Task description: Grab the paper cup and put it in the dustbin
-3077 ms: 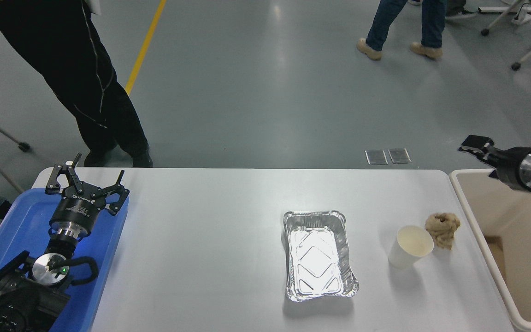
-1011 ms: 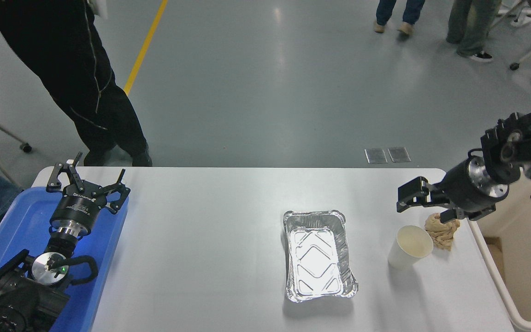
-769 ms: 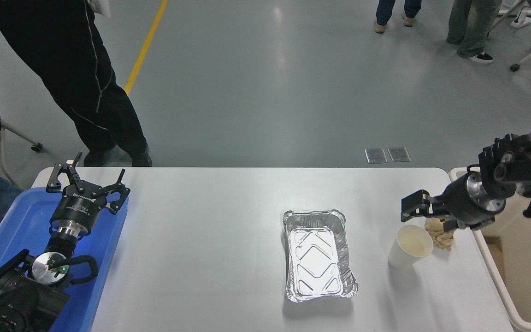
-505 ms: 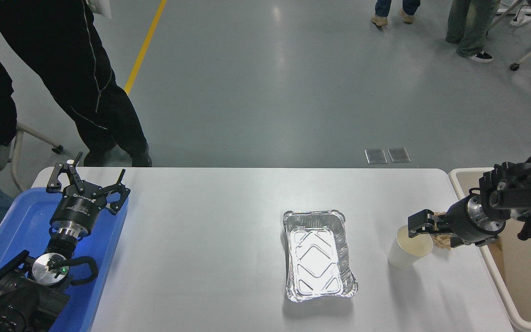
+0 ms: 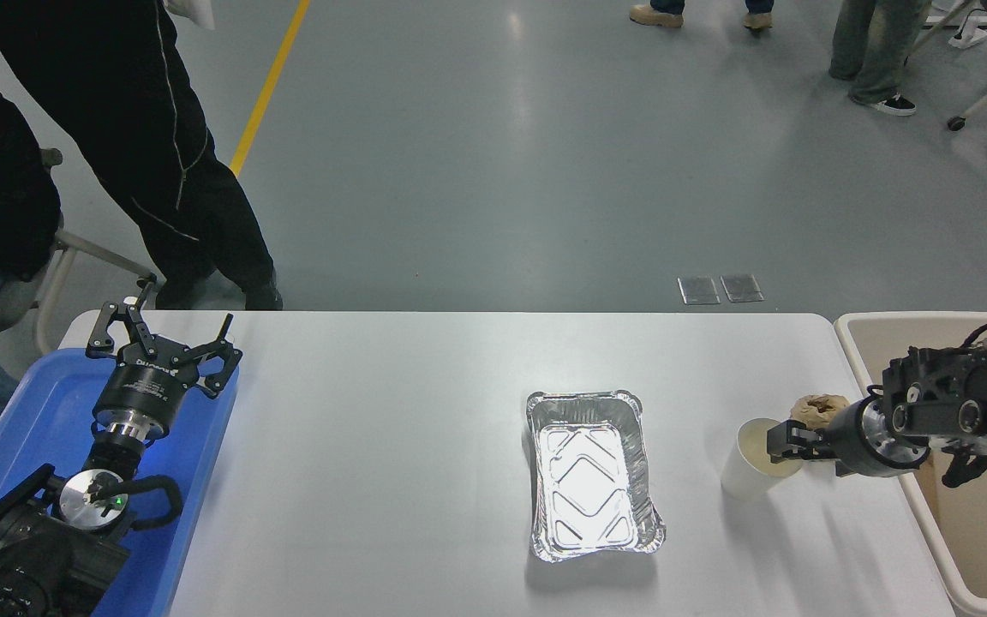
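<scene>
One paper cup (image 5: 755,458) stands upright near the right edge of the white table (image 5: 391,446), a little closer to the near edge than the far one. Just past that right edge sits the big beige dustbin (image 5: 866,324). A tan paper wad (image 5: 815,407) lies just behind the cup, and a foil tray (image 5: 592,471) rests further in, towards the middle of the table.

What could go wrong? The cup is light and thin. If the right gripper (image 5: 783,446) pushes sideways, I think the cup could tip over and roll along the table. If it squeezes too hard, the thin wall could crush and slip out. The wad is so close that it might get bumped or pinched along with the cup.

The right gripper comes in from the right edge, low and pointing nearly straight down, and its tip is at the cup's rim on the side facing the bin. It looks like one finger may be over the rim, but the fingers are small and dark, so I cannot tell how far apart they are, or if they are pinching the cup yet. The cup is on the table, not lifted.

The left gripper (image 5: 159,343) is parked over the blue tray (image 5: 22,428) at the left edge, its fingers spread wide and holding nothing.
</scene>
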